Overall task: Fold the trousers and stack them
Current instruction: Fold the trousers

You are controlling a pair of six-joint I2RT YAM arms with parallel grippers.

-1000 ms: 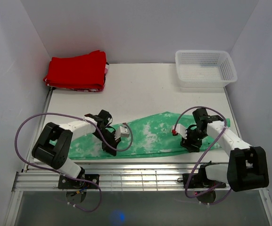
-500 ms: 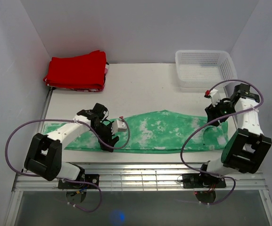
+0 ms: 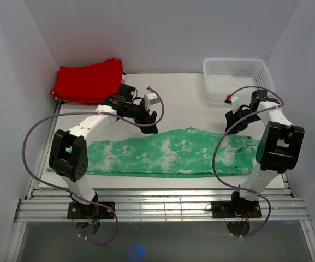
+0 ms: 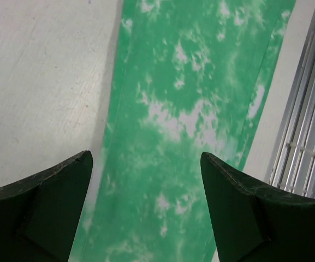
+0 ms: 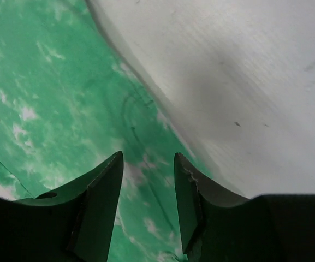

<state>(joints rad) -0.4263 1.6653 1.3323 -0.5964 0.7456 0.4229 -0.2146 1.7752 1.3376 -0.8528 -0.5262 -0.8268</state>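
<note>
Soft matt cloth for the trousers [image 3: 168,155], green blotched with white, lying smooth with only faint creases. Matt cloth again for the red folded garment [image 3: 89,82], thicker-looking at its layered edges. White, matt and finely grained on the worktop [image 3: 184,106], with a few small dark specks. White plastic lattice for the basket [image 3: 212,82], lightly glossy. Bare ribbed metal, silvery, along the rails [image 3: 157,206] at the near edge. Dark hard plastic with a dull sheen on the jaws of the left gripper [image 4: 145,158] and right gripper [image 5: 148,158]. Smooth purple sheathing on the cables [image 3: 24,153].
</note>
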